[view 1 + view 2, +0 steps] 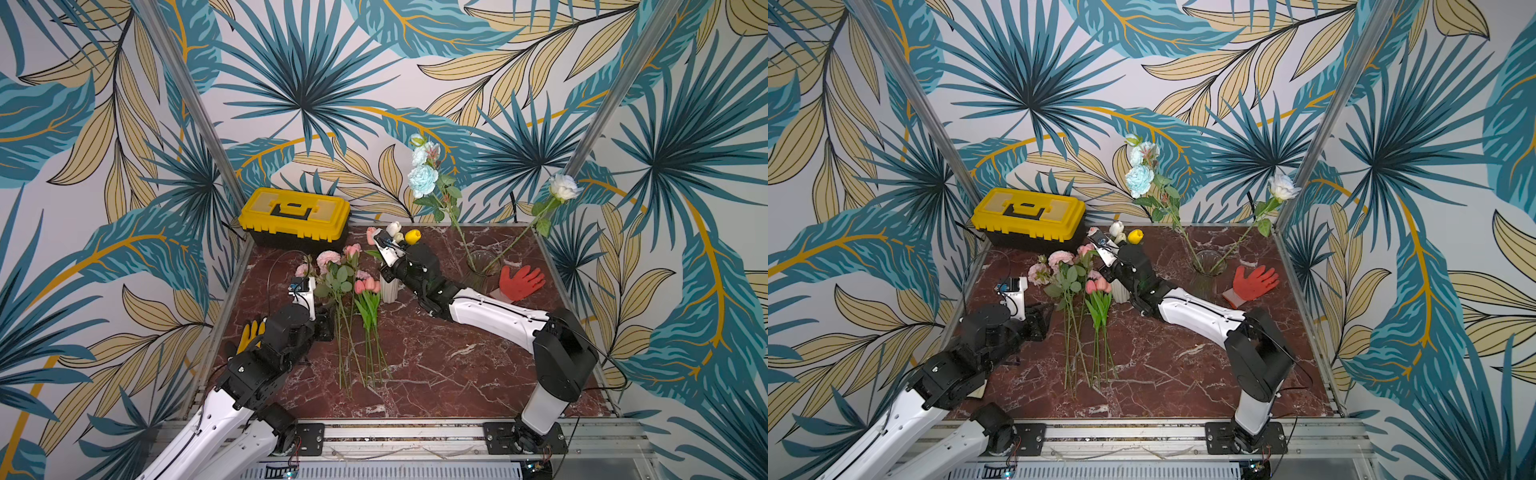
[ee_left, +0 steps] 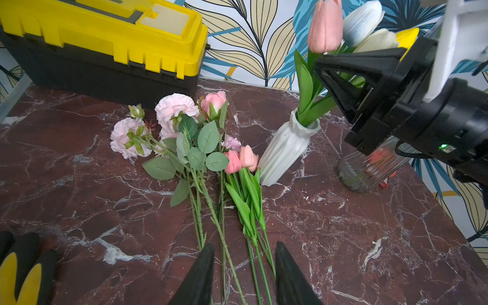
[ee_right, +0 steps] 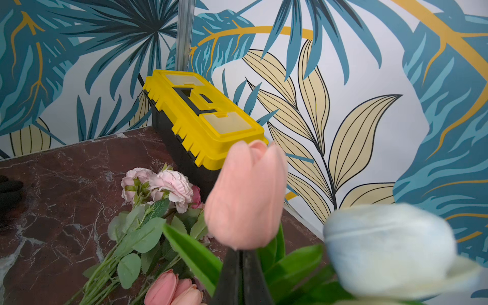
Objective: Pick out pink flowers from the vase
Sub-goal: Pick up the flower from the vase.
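Observation:
A white ribbed vase (image 2: 285,150) stands mid-table with a pink tulip (image 3: 245,195), a white tulip (image 1: 393,227) and a yellow tulip (image 1: 412,237) in it. My right gripper (image 3: 241,254) is shut on the pink tulip's stem just under the bloom (image 2: 326,26). Pink flowers lie on the marble table left of the vase: ruffled blooms (image 1: 328,259), a rose (image 2: 215,100) and pink tulips (image 2: 240,161). My left gripper (image 2: 244,247) hovers open over their stems, holding nothing.
A glass vase (image 1: 482,266) behind the right arm holds pale blue roses (image 1: 423,178) and a white rose (image 1: 563,187). A yellow toolbox (image 1: 295,212) sits at the back left. An orange glove (image 1: 521,282) lies at the right, a yellow-black glove (image 1: 251,332) under the left arm.

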